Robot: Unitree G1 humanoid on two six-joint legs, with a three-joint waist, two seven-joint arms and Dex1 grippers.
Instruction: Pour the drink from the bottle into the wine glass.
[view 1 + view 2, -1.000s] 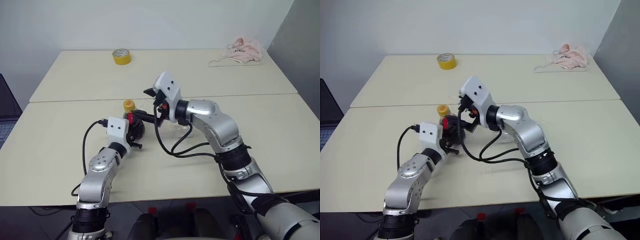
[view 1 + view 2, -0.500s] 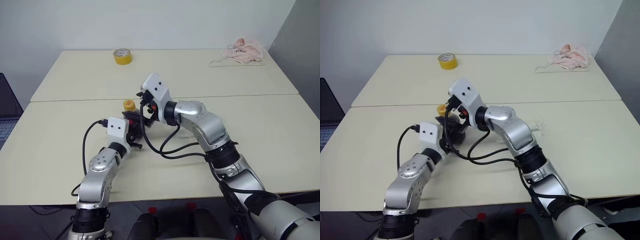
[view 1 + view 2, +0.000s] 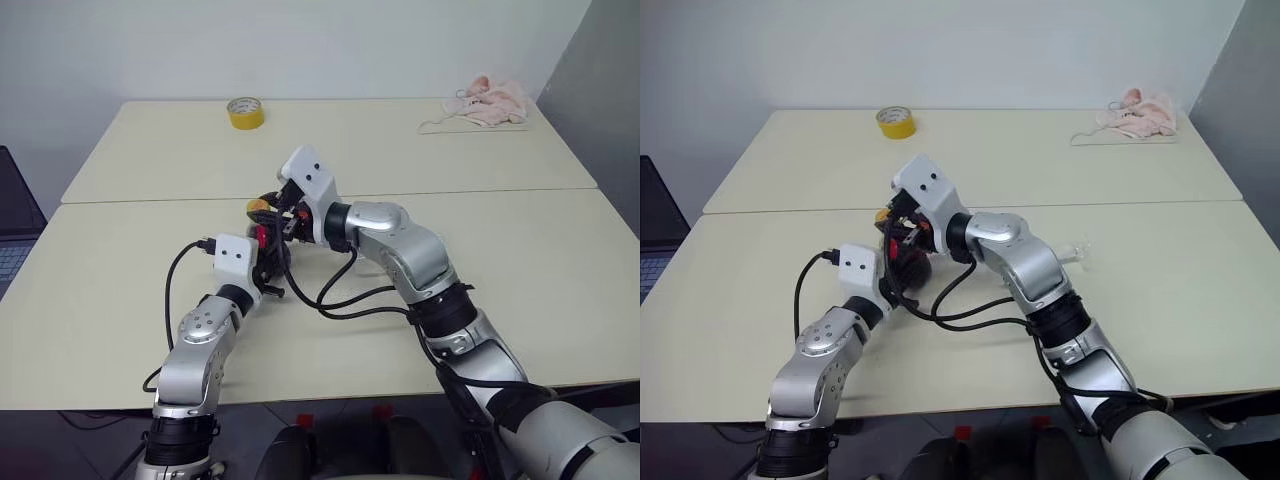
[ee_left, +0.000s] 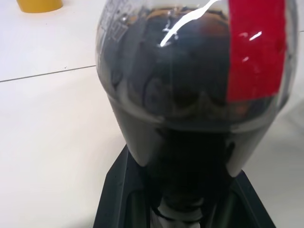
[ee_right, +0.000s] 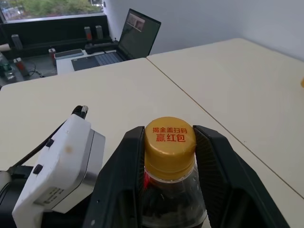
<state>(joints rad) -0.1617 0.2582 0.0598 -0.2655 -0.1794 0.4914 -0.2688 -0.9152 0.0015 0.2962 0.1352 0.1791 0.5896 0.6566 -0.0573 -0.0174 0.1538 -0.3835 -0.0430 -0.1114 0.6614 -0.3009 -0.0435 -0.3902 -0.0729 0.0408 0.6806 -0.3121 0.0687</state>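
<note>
Both tools clamp bottle [image 3: 268, 250], right tool [image 5: 169, 142] pinching cap [image 5: 170, 140]

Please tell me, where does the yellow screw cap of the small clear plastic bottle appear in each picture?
Left eye view: yellow screw cap near the middle, beside the right gripper.
Right eye view: cap left of centre.
Left wrist view: the cap is not in it.
Right wrist view: cap in the centre.
Shared landmark: yellow tape roll on the far table.

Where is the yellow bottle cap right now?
The yellow cap tops the bottle held by the left gripper near the table's middle seam; the right gripper has a finger on each side of it.
</note>
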